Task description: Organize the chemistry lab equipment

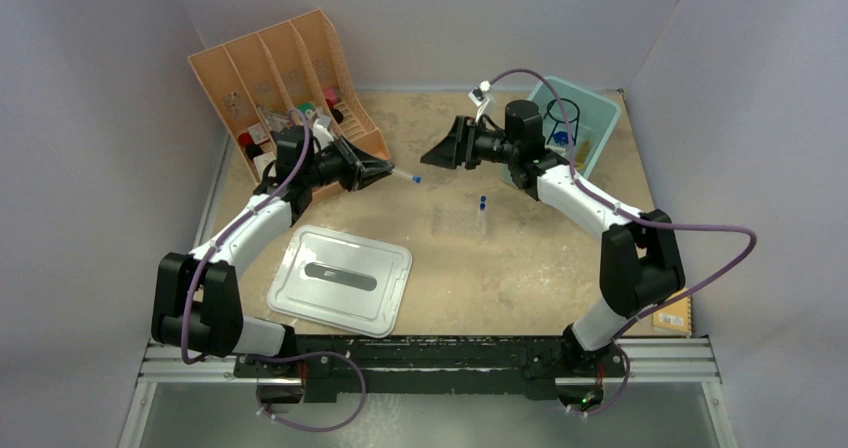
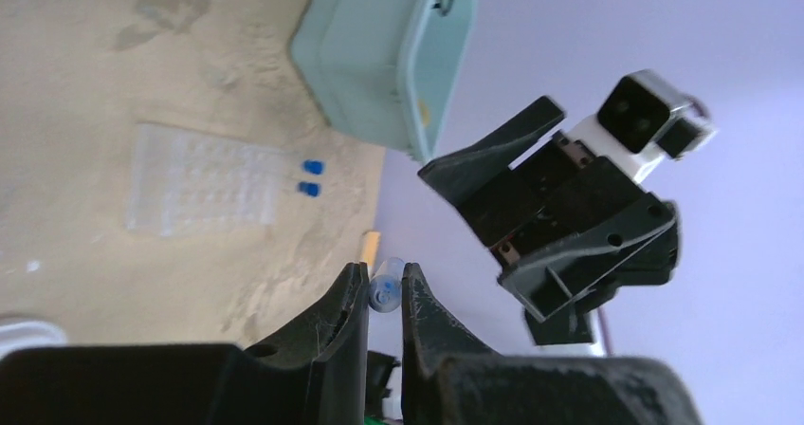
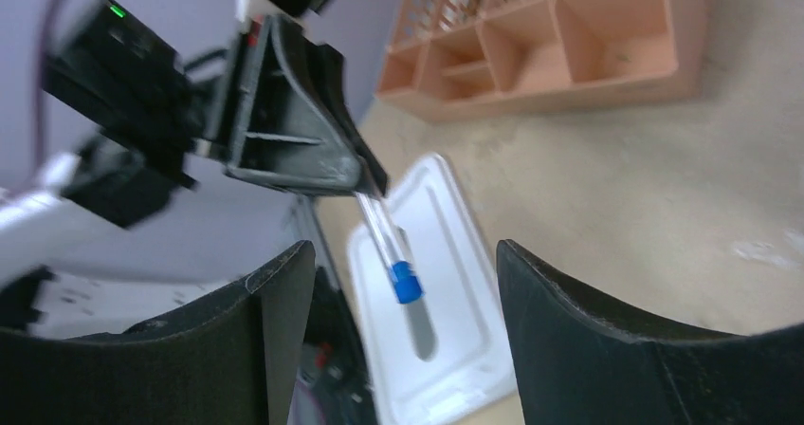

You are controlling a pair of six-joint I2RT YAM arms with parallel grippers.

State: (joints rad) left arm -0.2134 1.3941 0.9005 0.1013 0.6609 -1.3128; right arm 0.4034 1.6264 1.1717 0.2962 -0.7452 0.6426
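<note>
L claw (image 1: pixel 385 172) is shut tight on a blue-capped thin tube (image 1: pixel 404 177), up in the air, cap end pointing at R claw (image 1: pixel 432 156). R claw is wide open, near the cap, not touching. The clear tube rack (image 1: pixel 458 218) lies on the table (image 1: pixel 520 268) w/ two other blue-capped tubes (image 1: pixel 481 204).
</note>
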